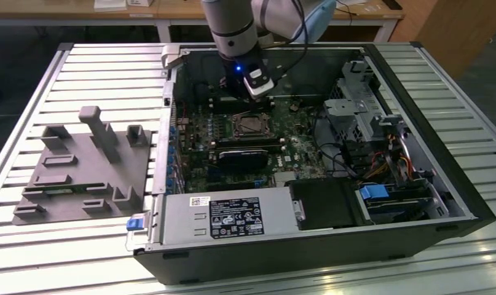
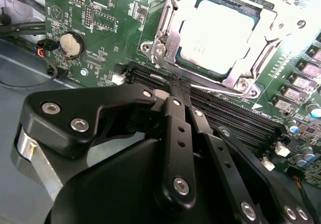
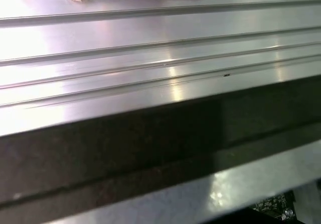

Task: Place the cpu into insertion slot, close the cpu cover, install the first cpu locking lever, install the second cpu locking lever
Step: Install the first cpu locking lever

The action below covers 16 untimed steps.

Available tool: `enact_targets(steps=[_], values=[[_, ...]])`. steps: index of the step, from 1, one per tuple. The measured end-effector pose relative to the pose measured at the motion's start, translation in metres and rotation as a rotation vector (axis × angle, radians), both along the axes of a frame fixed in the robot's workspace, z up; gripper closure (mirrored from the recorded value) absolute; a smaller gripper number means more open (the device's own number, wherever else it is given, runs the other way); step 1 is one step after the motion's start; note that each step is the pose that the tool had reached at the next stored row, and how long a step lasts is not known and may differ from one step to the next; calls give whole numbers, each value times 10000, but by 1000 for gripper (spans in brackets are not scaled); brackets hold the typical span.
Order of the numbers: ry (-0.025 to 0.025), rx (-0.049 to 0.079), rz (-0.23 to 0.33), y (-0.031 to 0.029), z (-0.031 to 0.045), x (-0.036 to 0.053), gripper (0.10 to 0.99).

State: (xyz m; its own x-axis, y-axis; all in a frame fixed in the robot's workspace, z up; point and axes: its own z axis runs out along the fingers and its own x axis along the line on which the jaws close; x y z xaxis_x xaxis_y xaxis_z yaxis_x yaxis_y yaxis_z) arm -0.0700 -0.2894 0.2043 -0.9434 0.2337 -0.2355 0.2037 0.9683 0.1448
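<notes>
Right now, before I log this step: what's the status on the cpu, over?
Jaws shut; gripper at the memory slots, beside the cpu cover. The cpu seated, cover down over it. Nothing between them.

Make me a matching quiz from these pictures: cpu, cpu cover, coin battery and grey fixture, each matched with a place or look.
1 cpu
2 cpu cover
3 coin battery
4 grey fixture

A outside the computer case
B round, on the green board
C flat over the chip's edges
D pale square inside the metal frame

Pairs: 1D, 2C, 3B, 4A
</notes>
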Motion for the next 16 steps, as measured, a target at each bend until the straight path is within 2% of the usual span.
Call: enact_targets(steps=[3, 5, 16], values=[[-62, -8, -35, 0, -9, -5, 984], [-86, -13, -69, 1, -13, -10, 984], [-119, -49, -430, 17, -36, -22, 984]])
